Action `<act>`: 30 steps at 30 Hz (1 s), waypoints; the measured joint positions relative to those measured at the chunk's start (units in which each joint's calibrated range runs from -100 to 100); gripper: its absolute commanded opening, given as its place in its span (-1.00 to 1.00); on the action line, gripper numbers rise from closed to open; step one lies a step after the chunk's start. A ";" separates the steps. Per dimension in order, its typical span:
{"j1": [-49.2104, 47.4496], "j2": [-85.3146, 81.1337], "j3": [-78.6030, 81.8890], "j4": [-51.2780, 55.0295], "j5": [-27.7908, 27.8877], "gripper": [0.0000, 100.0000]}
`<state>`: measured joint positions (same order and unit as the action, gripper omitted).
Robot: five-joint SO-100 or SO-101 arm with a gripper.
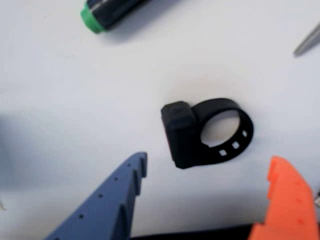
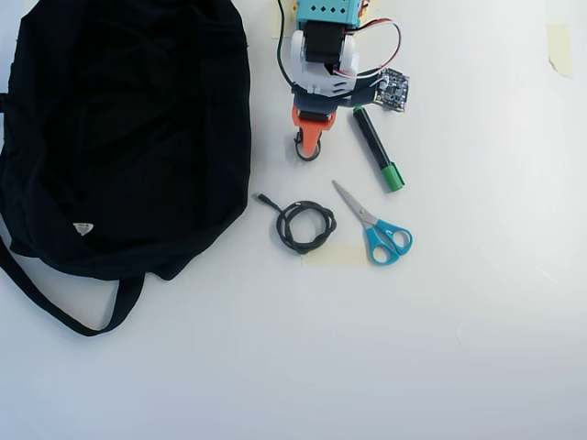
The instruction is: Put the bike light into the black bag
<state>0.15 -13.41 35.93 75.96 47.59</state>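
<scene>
The bike light (image 1: 181, 135) is a small black block with a round loop strap, lying on the white table. In the wrist view it sits just beyond the fingertips of my gripper (image 1: 208, 160), between the blue finger (image 1: 115, 200) and the orange finger (image 1: 285, 200). The jaws stand open and hold nothing. From overhead, the gripper (image 2: 312, 145) points down over the bike light (image 2: 308, 159), whose loop shows under the orange finger. The black bag (image 2: 128, 128) is a very large soft fabric bag filling the left of the overhead view, with a white label and a long strap.
A black marker with a green cap (image 2: 376, 147) lies right of the gripper, also seen as the marker (image 1: 107, 12) in the wrist view. Blue-handled scissors (image 2: 376, 229) and a coiled black cable (image 2: 286, 225) lie below. A small circuit board (image 2: 390, 89) sits beside the arm.
</scene>
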 measured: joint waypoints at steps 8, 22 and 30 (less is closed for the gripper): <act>0.00 0.00 1.57 0.00 0.00 -0.38; 0.00 5.81 1.57 -0.43 0.00 -0.38; 0.59 6.14 1.65 -4.04 0.00 -0.38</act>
<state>0.73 -7.26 37.58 71.92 47.59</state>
